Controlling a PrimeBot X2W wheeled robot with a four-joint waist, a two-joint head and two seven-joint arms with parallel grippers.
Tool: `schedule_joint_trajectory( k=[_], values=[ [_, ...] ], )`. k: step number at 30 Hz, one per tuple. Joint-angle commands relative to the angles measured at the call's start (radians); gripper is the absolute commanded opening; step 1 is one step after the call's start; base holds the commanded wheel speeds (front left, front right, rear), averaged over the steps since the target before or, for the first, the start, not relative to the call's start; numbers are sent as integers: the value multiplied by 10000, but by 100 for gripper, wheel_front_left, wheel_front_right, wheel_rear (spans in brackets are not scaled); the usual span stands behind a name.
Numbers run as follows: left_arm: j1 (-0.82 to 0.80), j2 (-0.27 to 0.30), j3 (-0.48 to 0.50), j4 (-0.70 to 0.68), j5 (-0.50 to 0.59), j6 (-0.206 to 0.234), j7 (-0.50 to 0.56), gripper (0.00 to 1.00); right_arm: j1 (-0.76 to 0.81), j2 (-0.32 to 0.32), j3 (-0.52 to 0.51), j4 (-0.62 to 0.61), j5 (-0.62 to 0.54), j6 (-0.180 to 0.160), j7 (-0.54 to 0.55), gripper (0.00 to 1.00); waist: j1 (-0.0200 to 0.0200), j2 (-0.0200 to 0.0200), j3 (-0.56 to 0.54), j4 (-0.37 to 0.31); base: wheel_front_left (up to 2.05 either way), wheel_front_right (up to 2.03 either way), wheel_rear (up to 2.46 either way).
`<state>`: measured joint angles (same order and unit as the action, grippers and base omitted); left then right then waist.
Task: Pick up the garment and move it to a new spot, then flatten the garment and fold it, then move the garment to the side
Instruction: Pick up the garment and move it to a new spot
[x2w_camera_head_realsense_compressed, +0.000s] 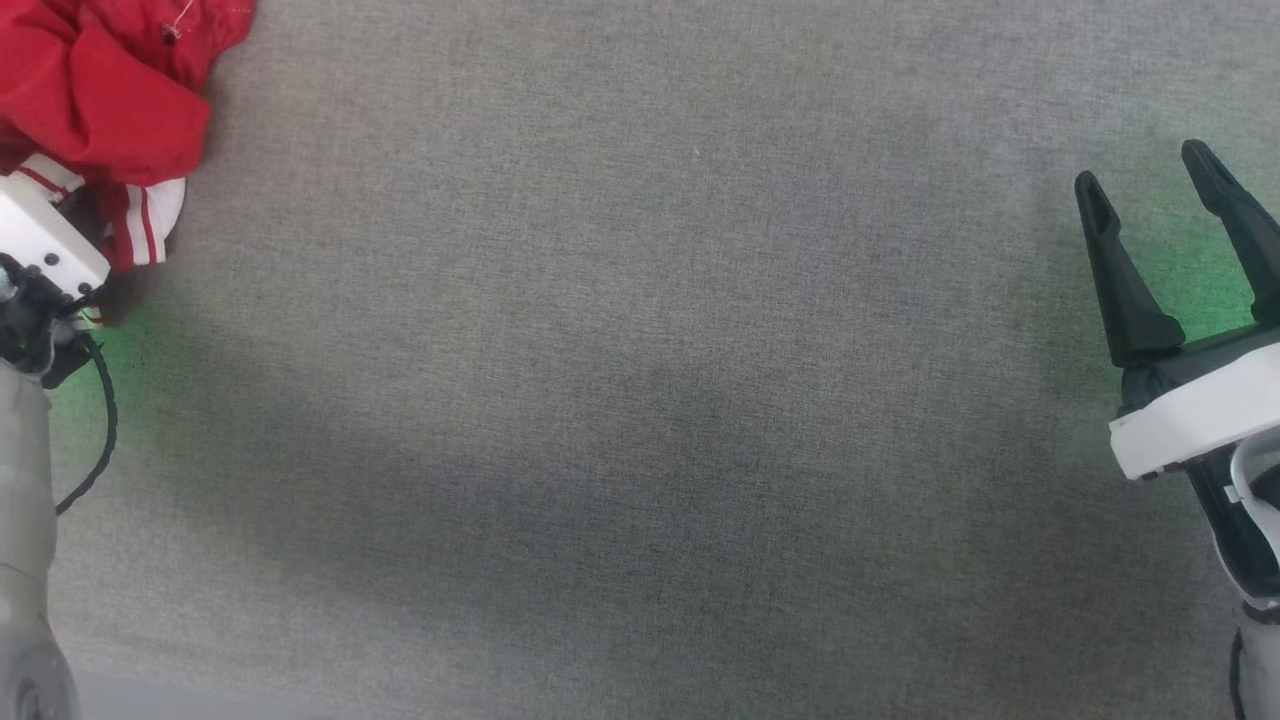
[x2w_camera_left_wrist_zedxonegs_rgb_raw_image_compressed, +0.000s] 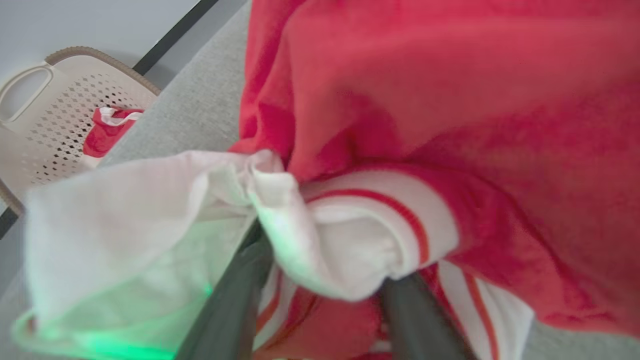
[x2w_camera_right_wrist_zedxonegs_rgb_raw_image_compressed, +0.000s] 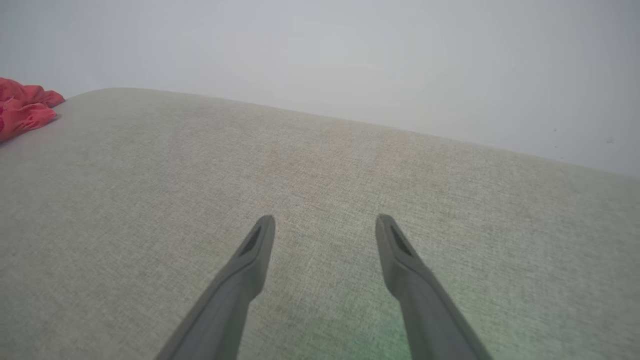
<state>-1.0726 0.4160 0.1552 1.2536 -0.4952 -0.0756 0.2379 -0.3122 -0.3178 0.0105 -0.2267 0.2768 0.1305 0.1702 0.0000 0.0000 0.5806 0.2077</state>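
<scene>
The garment (x2w_camera_head_realsense_compressed: 105, 95), bright red with white sleeves and red-striped trim, lies crumpled at the far left corner of the grey cloth surface. In the left wrist view the garment (x2w_camera_left_wrist_zedxonegs_rgb_raw_image_compressed: 450, 115) is very close, and a white sleeve fold drapes over my left gripper (x2w_camera_left_wrist_zedxonegs_rgb_raw_image_compressed: 325, 250). Its two dark fingers (x2w_camera_left_wrist_zedxonegs_rgb_raw_image_compressed: 225, 305) stand wide apart with the sleeve cloth bunched between them and their tips hidden. In the head view that gripper's white wrist housing (x2w_camera_head_realsense_compressed: 45, 240) and the grey arm behind it show uncovered by the cloth. My right gripper (x2w_camera_head_realsense_compressed: 1145, 172) hovers open and empty at the far right, well away from the garment (x2w_camera_right_wrist_zedxonegs_rgb_raw_image_compressed: 25, 110).
The grey fabric surface (x2w_camera_head_realsense_compressed: 640, 400) stretches wide between the two arms. Beyond its left edge stands a beige perforated basket (x2w_camera_left_wrist_zedxonegs_rgb_raw_image_compressed: 60, 115) holding some red and white cloth (x2w_camera_left_wrist_zedxonegs_rgb_raw_image_compressed: 107, 132). A pale wall rises behind the far edge in the right wrist view.
</scene>
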Motion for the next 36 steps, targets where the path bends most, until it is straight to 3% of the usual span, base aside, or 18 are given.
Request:
schedule_joint_trajectory(
  k=[1,11,20,24,36],
  values=[
    [292,-380,-141,390,10,-86,105,0,-85,16,32,-53,-20,4,16,100,0,0,-89,23,0,0,0],
    [-424,749,-647,-188,544,-351,-1493,0,-57,195,200,655,129,4,-458,100,0,0,-1049,115,0,0,0],
    [-1010,1276,-1539,-845,1079,-531,-2312,0,136,478,407,1473,263,4,-1029,100,0,0,-2107,248,0,0,0],
    [-1311,1415,-2125,-1393,1151,-545,-2330,0,204,612,471,1806,331,4,-1311,100,0,0,-2671,264,0,0,0],
    [-1277,2252,-3856,-4376,238,-550,-1053,0,466,956,497,2462,465,4,-1828,100,0,0,-3949,102,0,0,0]
  ],
)
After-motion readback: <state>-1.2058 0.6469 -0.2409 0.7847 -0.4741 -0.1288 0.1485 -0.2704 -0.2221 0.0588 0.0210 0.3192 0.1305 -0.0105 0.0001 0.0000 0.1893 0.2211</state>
